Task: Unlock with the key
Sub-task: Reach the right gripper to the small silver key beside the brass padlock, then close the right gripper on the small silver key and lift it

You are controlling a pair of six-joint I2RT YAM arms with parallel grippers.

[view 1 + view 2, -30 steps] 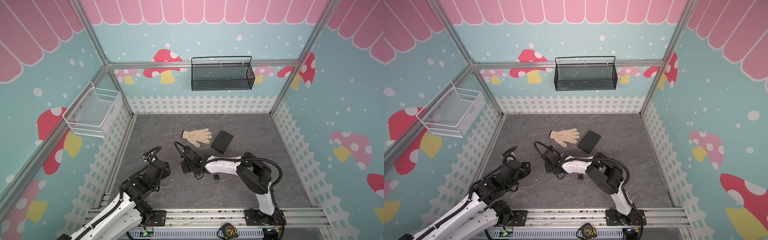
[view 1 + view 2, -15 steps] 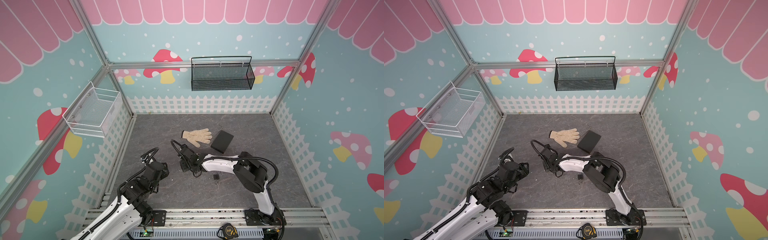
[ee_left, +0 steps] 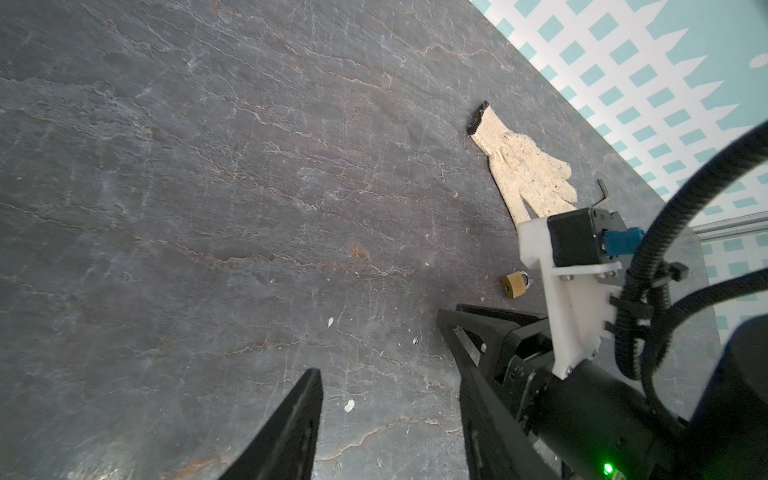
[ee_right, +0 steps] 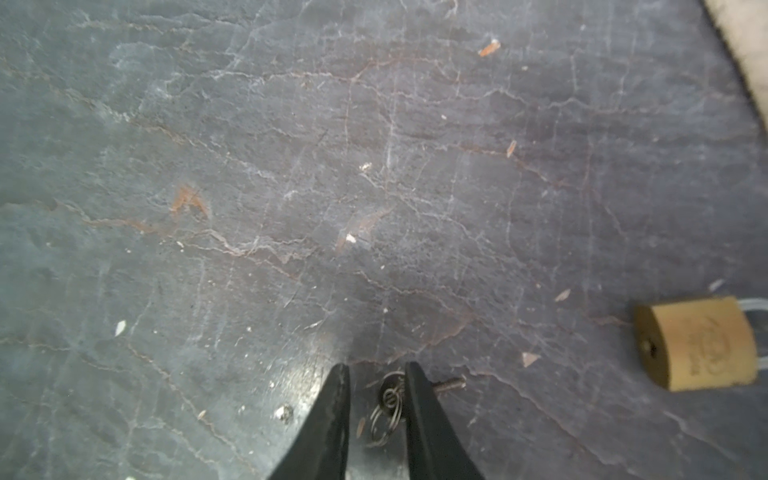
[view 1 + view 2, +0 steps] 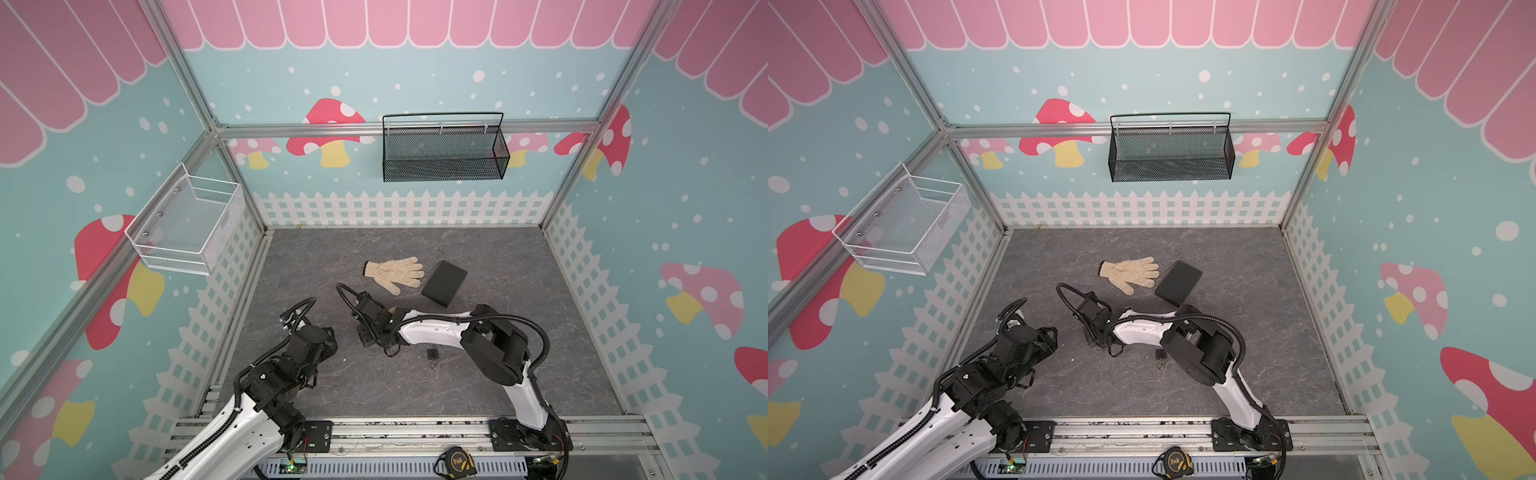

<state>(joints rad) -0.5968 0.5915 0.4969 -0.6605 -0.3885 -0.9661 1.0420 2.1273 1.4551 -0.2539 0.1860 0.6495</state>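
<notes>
In the right wrist view a small silver key (image 4: 448, 384) with wire rings (image 4: 384, 417) lies flat on the grey slate floor. My right gripper (image 4: 376, 365) straddles the key's head with narrow jaws. One finger touches it and a gap shows at the other. The brass padlock (image 4: 698, 345) lies on its side a short way off, untouched. It also shows in the left wrist view, padlock (image 3: 515, 284), beyond the right arm's fingers. In both top views the right gripper (image 5: 366, 338) (image 5: 1092, 336) is low at floor centre. My left gripper (image 3: 378, 349) (image 5: 330, 334) hovers open and empty nearby.
A cream knitted glove (image 5: 395, 272), a black box (image 5: 444, 283) and a thin hex wrench (image 5: 438, 257) lie farther back. A small black object (image 5: 432, 354) sits under the right arm. A black basket (image 5: 442, 151) and a white basket (image 5: 187, 226) hang on the walls.
The right gripper's jaws have narrowed around the key and the gripper has shifted slightly left. The left arm has drawn back a little toward the front.
</notes>
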